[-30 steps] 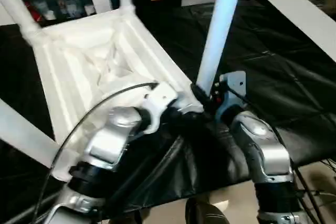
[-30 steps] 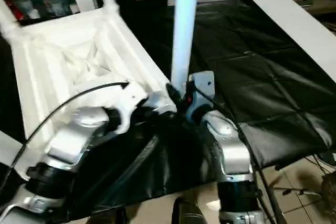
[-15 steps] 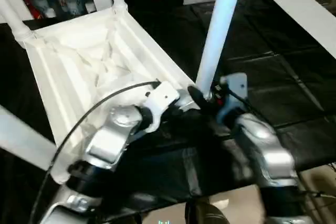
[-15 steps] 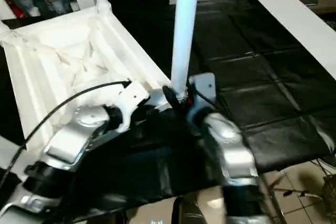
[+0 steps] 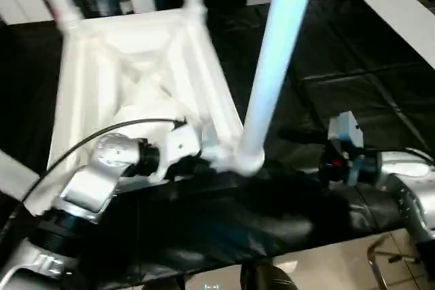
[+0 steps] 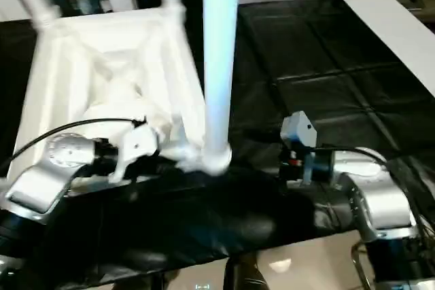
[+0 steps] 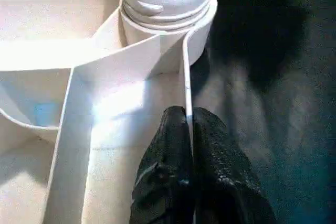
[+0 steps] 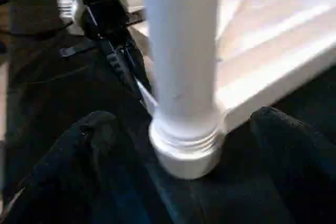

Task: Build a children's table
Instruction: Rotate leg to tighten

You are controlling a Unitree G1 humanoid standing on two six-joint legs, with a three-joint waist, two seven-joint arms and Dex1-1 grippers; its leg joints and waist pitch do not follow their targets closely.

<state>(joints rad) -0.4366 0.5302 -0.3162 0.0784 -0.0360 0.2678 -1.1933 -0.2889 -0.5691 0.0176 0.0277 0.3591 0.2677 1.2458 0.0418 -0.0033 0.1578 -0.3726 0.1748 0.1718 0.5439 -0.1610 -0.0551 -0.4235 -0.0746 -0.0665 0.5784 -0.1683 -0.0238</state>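
**Upside-down table on the black cover, one leg standing in the near corner**

The children's table (image 5: 136,79) lies with its top down on the black cover (image 5: 353,52), so the ribbed, cross-braced underside faces up. At the near corner a long white leg (image 5: 275,52) stands upright in its round socket (image 5: 246,159). Two more legs rise from the far corners.

The left gripper (image 7: 186,177) is closed on the thin side wall of the top, just beside the near socket; in the left wrist view its two black fingers pinch this wall from both sides. The right gripper (image 8: 181,182) stands wide open with the foot of the near leg ahead of its fingers (image 8: 89,145), and it holds nothing. In the head views the right wrist (image 5: 346,157) is a little apart from the leg, to its right.

I judge the table to be light and quite stiff, because it is hollow moulded plastic. The surface looks smooth, so I expect it to be slippery against the cover. The rim wall is thin; it gives a good place for a pinch, but it may bend if it is pulled hard. The leg is a long tapered tube, so a push near its top would probably tilt the whole table. A better hold is low on the leg, close to the socket collar, while the other hand keeps the rim steady.
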